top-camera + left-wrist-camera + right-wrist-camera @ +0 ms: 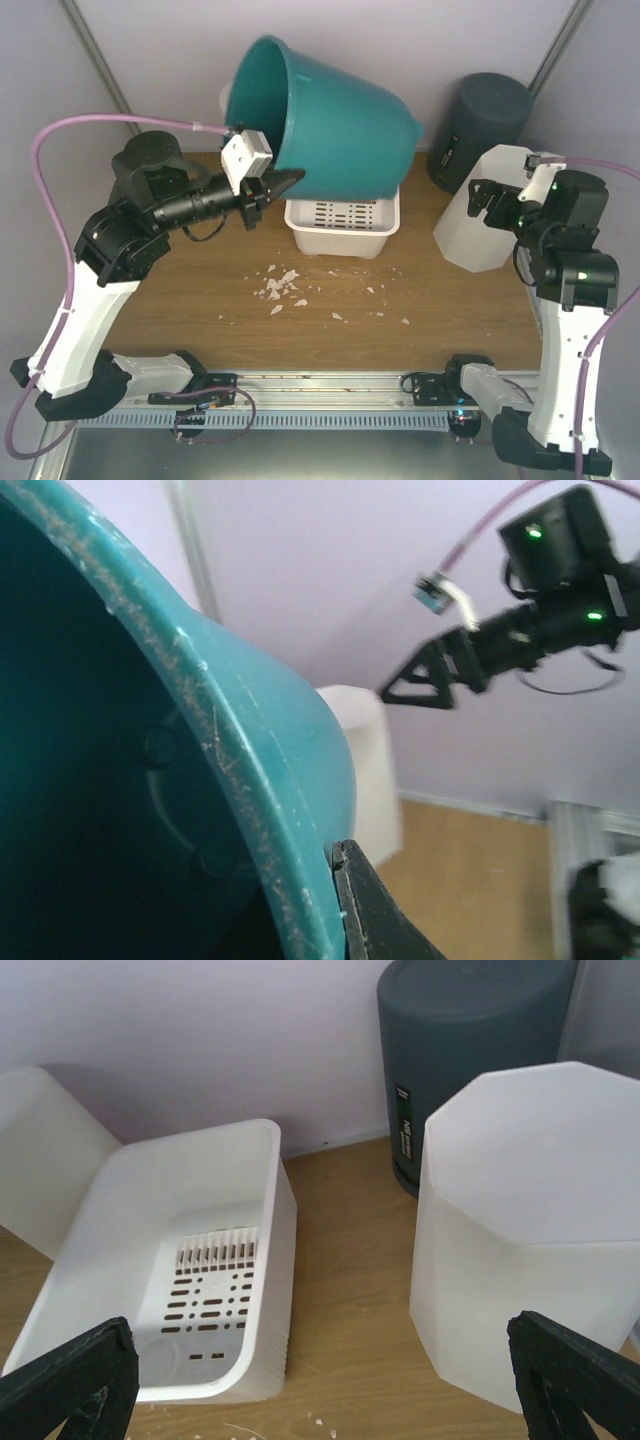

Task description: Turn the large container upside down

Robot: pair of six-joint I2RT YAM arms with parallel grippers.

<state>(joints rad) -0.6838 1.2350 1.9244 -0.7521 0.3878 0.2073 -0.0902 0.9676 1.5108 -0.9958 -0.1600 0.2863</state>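
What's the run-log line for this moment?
left jaws: shut on bucket rim | bucket: tilted, not yet inverted | right jaws: open, empty, facing basket

status: large teal plastic bucket (pixel 335 125) is round and tapered, with a thick rolled rim. It's off the wooden table (pixel 190 290), hanging in the air over the middle of the far edge. It's tipped well over: mouth faces left and slightly up, base points right and down (so on its side, not inverted yet). The lower rim is pinched in the left gripper (pixel 285 182), fingers clamped tight on the lip. Left wrist view: rim edge scuffed with pale scratches, interior dark, faint circular mould marks on the inner base.
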